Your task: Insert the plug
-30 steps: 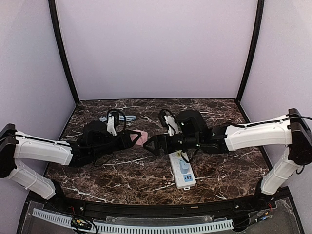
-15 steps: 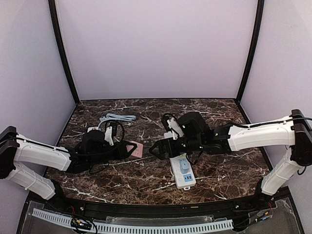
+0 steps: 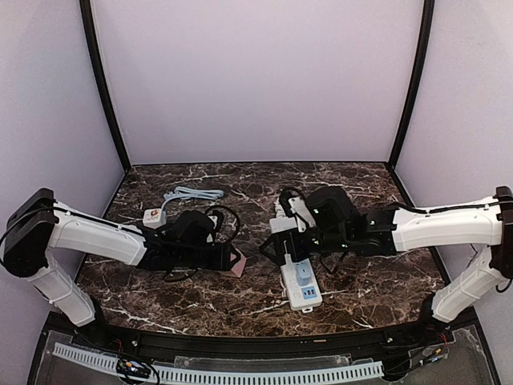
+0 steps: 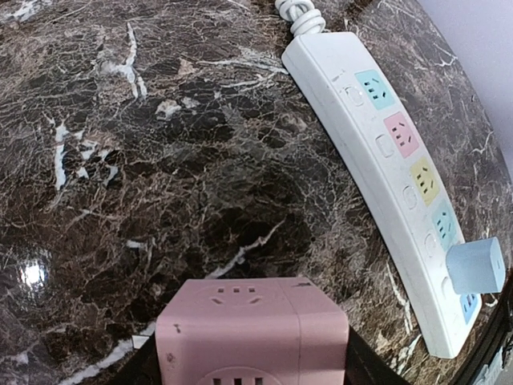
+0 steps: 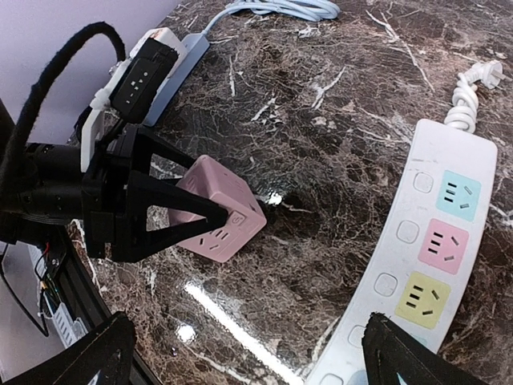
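Gripping a pink socket cube [image 3: 237,261] [image 4: 252,329] [image 5: 220,210], the left end effector [image 3: 228,258] is reaching in low from 9 o'clock. Its black fingers [image 5: 160,216] are clamping the cube's opposite sides. The cube is sitting just left of the tabletop's [image 3: 361,289] centre, with socket holes showing on its upper and front faces. Whether it is resting on the marble or hanging just above it cannot be told.

A white strip [image 3: 298,295] [image 4: 385,152] [image 5: 437,249] is lying near the cube at about 4 o'clock from it, apart from it, running roughly from 12 to 6 o'clock. Its sockets are coloured teal, pink, yellow and blue in a row. Its coiled white cord [image 4: 300,14] [image 5: 471,92] is leaving the far end. A pale blue plug [image 3: 303,274] [image 4: 475,266] is standing in a socket toward the near end.

The right end effector [image 3: 271,247] is reaching in from 3 o'clock, hovering over the far part of the strip and facing the cube. It is released and empty, its fingers [image 5: 96,353] spreading wide at the lower corners of the right wrist view.

A pale blue cable [image 3: 192,193] [image 5: 272,8] is lying at 10 o'clock, well apart from the strip.
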